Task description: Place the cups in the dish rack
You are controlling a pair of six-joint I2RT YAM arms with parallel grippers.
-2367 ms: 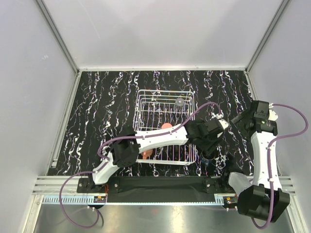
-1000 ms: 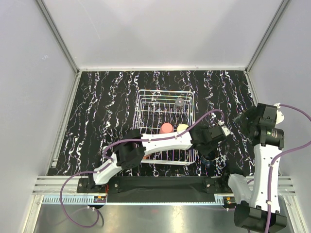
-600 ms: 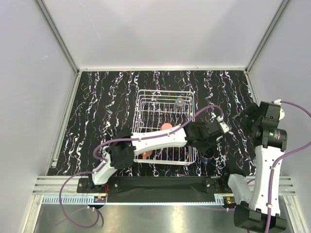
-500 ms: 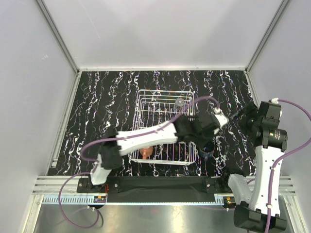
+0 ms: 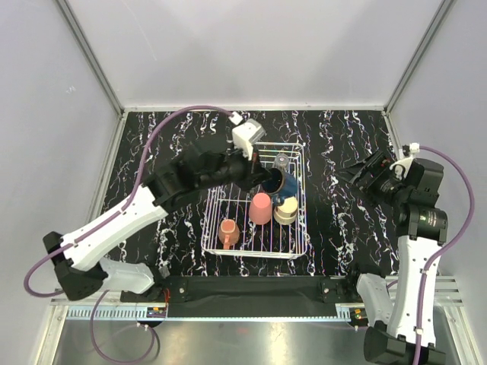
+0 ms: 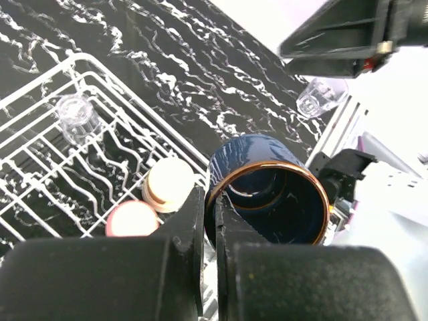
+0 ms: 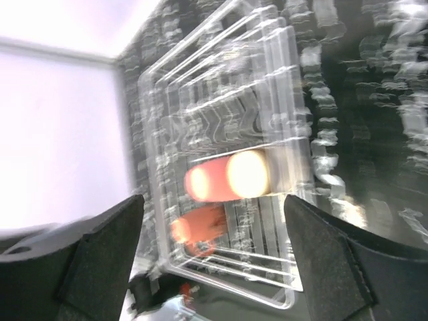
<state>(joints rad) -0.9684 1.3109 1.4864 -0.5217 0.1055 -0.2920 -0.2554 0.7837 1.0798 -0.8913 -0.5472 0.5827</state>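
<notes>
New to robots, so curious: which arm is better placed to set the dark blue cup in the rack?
Left. The left end effector holds the dark blue cup above the dish rack; the right end effector is open and empty, off to the side.

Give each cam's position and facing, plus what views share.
Top external: fixed above and behind the bases, looking down at the dish rack; both arms show, left pincer holding the dark blue cup over it.
Left wrist: above the rack, looking down past its own fingers clamped on the cup's rim; right arm shows top right.
Right wrist: right of the rack, facing left and down at it, blurred; its open right pincer frames the view.
Shared: all three show the rack, pink tumbler and cream cup.
</notes>
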